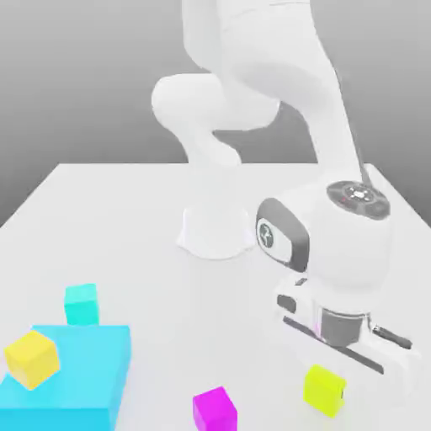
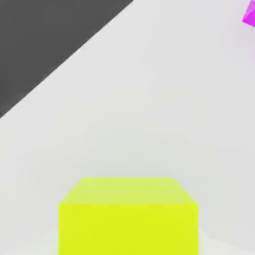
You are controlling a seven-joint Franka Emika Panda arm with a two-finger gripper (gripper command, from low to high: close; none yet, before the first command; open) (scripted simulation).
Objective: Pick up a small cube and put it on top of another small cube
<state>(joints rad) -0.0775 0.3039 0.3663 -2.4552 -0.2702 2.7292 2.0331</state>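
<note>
**Lime cube held in the pincer, above the worktop**

The lime yellow-green cube (image 1: 324, 388) is held tilted in the pincer, off the white worktop (image 1: 126, 227), in the lower right of the exterior view, just below and in front of the arm's hand; in the hand view the same cube (image 2: 128, 216) fills the lower middle of the frame, its top face and one side face showing, with bare worktop (image 2: 149, 114) behind it. The pincer (image 1: 353, 358) hangs low over the worktop at the lower right of the exterior view, close above and behind the cube; its fingers are hard to make out against the white, but they are apart, with the cube held between them.

The magenta cube (image 1: 215, 409) rests on the worktop to the exterior view's left of the lime cube, near the bottom edge, apart from it; a sliver of it (image 2: 250, 14) shows in the upper right corner of the hand view. Further left lies a large flat cyan block (image 1: 84, 379) in the lower left corner, with a golden-yellow cube (image 1: 32, 358) sitting tilted on it; a small cyan cube (image 1: 81, 304) stands just behind the block. The arm's white base (image 1: 215, 231) stands at the centre of the worktop.
</note>
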